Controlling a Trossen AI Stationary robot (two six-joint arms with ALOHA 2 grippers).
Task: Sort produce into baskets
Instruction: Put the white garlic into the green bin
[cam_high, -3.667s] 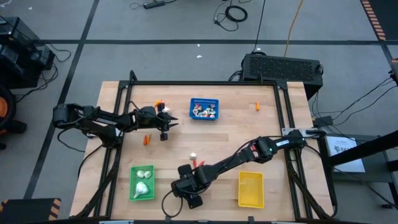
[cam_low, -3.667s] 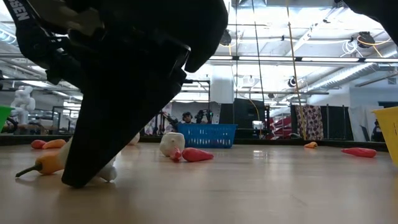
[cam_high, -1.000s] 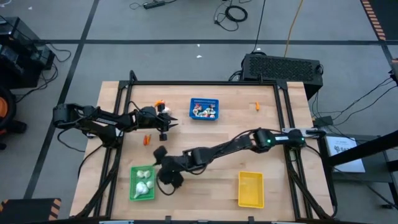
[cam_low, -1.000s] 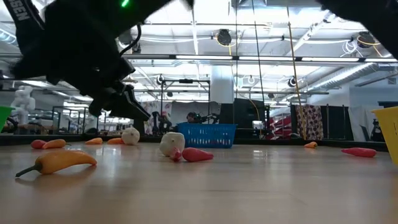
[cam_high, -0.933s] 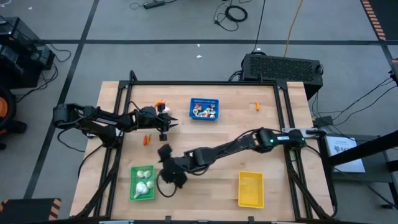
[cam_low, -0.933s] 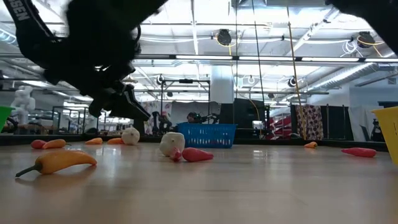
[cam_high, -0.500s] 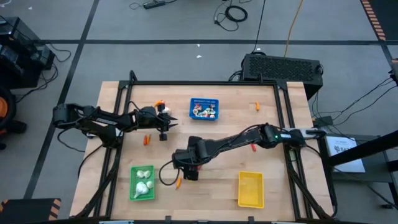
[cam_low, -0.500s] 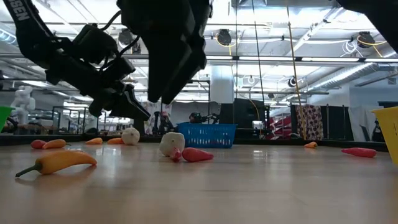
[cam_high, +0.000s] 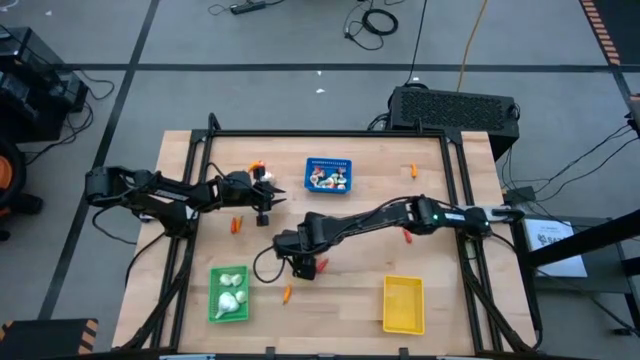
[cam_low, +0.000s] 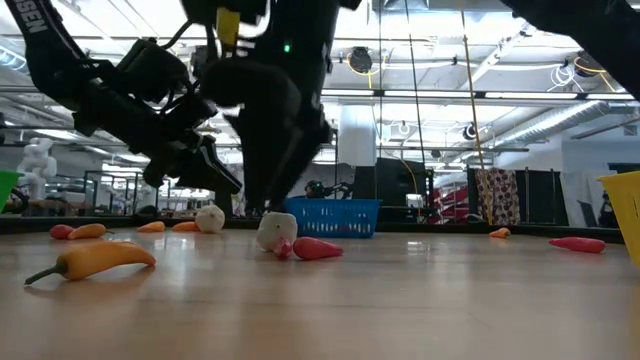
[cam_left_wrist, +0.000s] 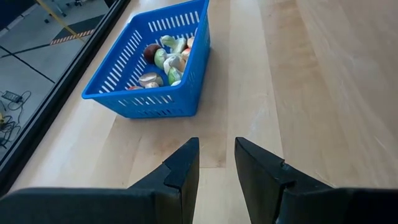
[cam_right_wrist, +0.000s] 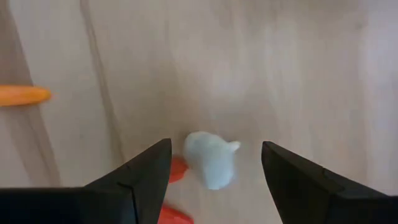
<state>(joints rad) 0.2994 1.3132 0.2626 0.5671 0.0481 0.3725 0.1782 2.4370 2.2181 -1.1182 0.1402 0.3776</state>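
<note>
Right claw over a garlic bulb mid-bench, fingers spread wide

Right claw (cam_high: 303, 262) hanging just above the white bulb (cam_right_wrist: 211, 159), fingers wide apart on either side, not touching it; red piece (cam_low: 316, 248) right beside the bulb. Left claw (cam_high: 268, 203) parked near the bench's far left, fingers narrow with a small gap, nothing between them, facing the blue basket (cam_left_wrist: 151, 68) full of round pieces. Green basket (cam_high: 228, 293) at the near edge with bulbs in it, yellow basket (cam_high: 403, 304) near right. Orange pepper (cam_low: 92, 260) lying loose on the bench (cam_high: 370, 215). No readable writing on any basket.
</note>
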